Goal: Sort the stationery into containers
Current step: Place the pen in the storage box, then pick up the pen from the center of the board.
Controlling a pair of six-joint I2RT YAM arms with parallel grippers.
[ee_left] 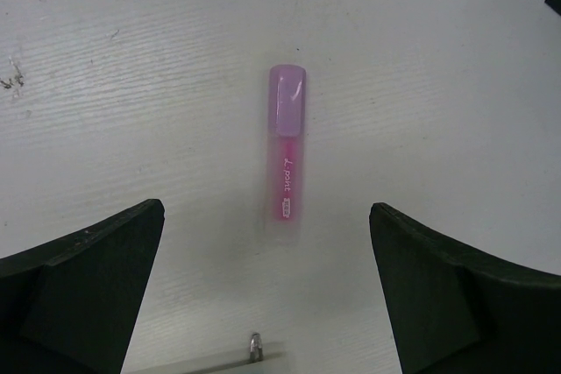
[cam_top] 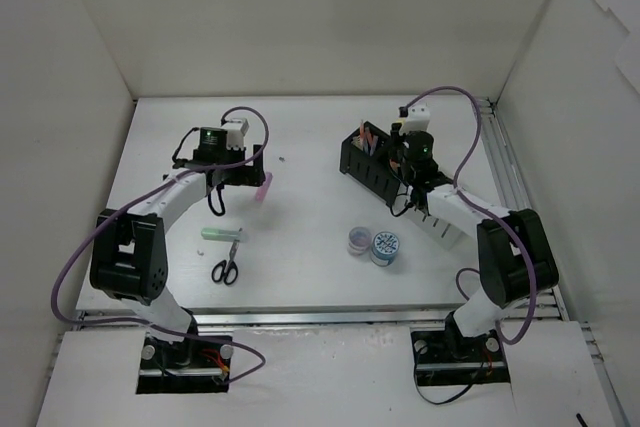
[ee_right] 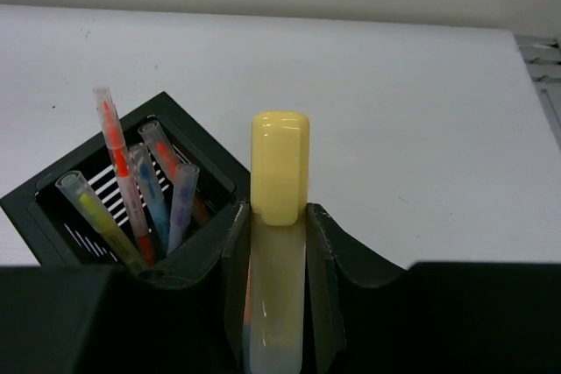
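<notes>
A pink highlighter (ee_left: pixel 287 159) lies flat on the table, its lilac cap pointing away from me. My left gripper (ee_left: pixel 266 216) hovers over its near end, open wide, with a finger on each side and neither touching it. In the top view this gripper (cam_top: pixel 243 185) sits just left of the highlighter (cam_top: pixel 264 186). My right gripper (ee_right: pixel 273 212) is shut on a yellow highlighter (ee_right: pixel 280 168), held cap up over the black container (ee_right: pixel 200 162). That container holds several thin coloured pens (ee_right: pixel 145 190). In the top view the right gripper (cam_top: pixel 402 145) is at the black container's (cam_top: pixel 368 162) right end.
A green highlighter (cam_top: pixel 222 234) and black-handled scissors (cam_top: pixel 226 270) lie near the left arm. Two tape rolls (cam_top: pixel 373 244) sit mid-table. The white container (cam_top: pixel 446 230) shows partly under the right arm. White walls close in the table, and a rail runs down the right side (cam_top: pixel 505 172).
</notes>
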